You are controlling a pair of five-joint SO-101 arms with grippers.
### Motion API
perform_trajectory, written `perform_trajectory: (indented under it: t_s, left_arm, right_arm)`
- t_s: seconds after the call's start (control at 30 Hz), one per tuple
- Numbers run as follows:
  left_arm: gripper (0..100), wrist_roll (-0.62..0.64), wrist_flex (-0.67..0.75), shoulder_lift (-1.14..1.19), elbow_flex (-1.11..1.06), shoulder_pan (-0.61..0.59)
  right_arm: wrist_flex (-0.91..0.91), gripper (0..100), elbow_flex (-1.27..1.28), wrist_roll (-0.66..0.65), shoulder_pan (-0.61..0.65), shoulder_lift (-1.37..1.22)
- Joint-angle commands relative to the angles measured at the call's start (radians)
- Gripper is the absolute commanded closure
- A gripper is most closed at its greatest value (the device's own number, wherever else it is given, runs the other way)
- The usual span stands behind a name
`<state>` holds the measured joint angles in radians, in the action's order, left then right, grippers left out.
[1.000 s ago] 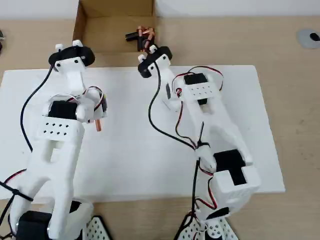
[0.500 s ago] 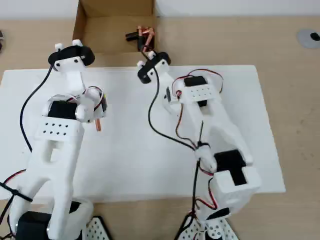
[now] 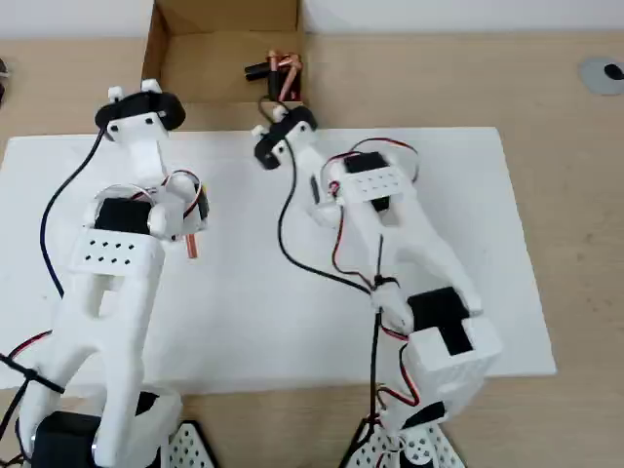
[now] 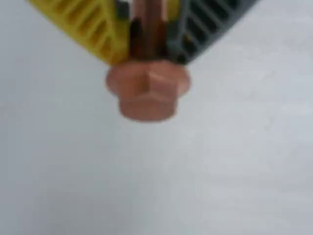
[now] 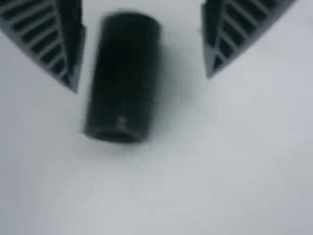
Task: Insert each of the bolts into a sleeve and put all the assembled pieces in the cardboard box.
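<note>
Wooden table with a white sheet on it.
The table [image 3: 570,175] carries a white sheet [image 3: 253,292] across its middle, reaching almost to the near edge. An open box [image 3: 154,47] stands at the far side, left of centre, and a grey disc [image 3: 602,74] lies far right. A black sleeve [image 5: 122,78] lies on its side on the sheet.

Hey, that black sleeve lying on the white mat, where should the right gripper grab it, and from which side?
Grip the black sleeve across its round middle, coming straight down from above. It lies on its side on the white mat, so its curved flanks are exposed and a mid-body pinch probably leaves both ends free. The right gripper hangs open above it, one finger on each side.
</note>
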<state>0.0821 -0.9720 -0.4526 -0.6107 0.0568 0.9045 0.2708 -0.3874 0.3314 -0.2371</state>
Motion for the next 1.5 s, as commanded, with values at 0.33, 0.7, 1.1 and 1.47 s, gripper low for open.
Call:
perform_trajectory:
  t_s: [0.33,0.7,1.1,1.47]
  left_arm:
    - [99,-0.025,0.015,-0.042,0.006,-0.011]
    - [99,-0.026,0.011,-0.042,0.006,-0.011]
    - [99,-0.043,0.011,-0.044,0.008,-0.012]
    - [99,-0.04,0.009,-0.117,-0.018,-0.011]
  right_arm:
    - [-0.017,79.0,-0.038,-0.012,-0.038,-0.027]
    - [0.011,92.8,-0.038,-0.054,-0.042,-0.03]
    - [0.155,98.6,-0.183,-0.026,-0.047,-0.024]
    - [0.466,98.6,-0.515,-0.026,-0.039,0.081]
